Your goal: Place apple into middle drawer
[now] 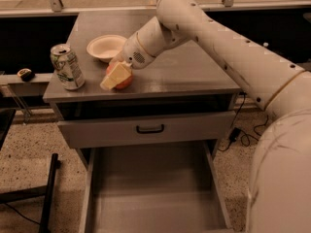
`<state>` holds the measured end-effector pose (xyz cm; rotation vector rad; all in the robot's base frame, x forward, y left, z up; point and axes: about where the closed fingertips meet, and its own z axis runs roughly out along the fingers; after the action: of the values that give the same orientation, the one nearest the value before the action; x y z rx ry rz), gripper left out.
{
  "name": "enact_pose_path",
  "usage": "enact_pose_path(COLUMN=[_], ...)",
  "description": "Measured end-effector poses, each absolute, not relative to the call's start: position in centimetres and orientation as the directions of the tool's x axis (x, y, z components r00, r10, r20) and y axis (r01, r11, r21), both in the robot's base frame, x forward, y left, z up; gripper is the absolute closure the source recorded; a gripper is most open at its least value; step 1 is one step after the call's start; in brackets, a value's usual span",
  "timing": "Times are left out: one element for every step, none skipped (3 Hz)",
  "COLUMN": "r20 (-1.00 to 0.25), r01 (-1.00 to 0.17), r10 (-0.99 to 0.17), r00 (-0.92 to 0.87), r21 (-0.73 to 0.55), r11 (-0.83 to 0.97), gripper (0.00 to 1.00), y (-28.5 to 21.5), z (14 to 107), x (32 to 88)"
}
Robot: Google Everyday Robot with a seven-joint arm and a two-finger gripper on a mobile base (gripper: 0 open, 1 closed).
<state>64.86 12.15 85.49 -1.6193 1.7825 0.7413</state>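
The apple (122,81) is small and red-orange and sits on the cabinet top (194,74), near its front edge and just in front of the white bowl. My gripper (115,76) is down at the apple, its yellowish tip covering the apple's front left side. The arm reaches in from the right. The middle drawer (155,188) is pulled out below the cabinet, a wide grey tray with low side walls and nothing in it.
A white bowl (106,46) stands behind the apple. A drink can (67,66) stands at the front left corner of the top. A closed drawer front with a black handle (149,128) sits above the open drawer. A dark stand (46,198) is on the floor at left.
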Motion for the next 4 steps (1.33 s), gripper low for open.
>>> enact_pose_path(r20=[-0.788, -0.807, -0.763, -0.678], r01=[-0.994, -0.985, -0.988, -0.993], r10=[-0.615, -0.590, -0.646, -0.735], r00=[-0.037, -0.007, -0.002, 0.017], r21=[-0.037, -0.095, -0.099, -0.094], r11=[0.107, 0.141, 0.120, 0.065], gripper=[0.89, 1.00, 1.00, 1.00], y=[10.7, 7.7, 6.8, 7.1], z=[86.9, 89.0, 87.3, 83.4], x=[63.8, 61.6, 58.8, 57.0])
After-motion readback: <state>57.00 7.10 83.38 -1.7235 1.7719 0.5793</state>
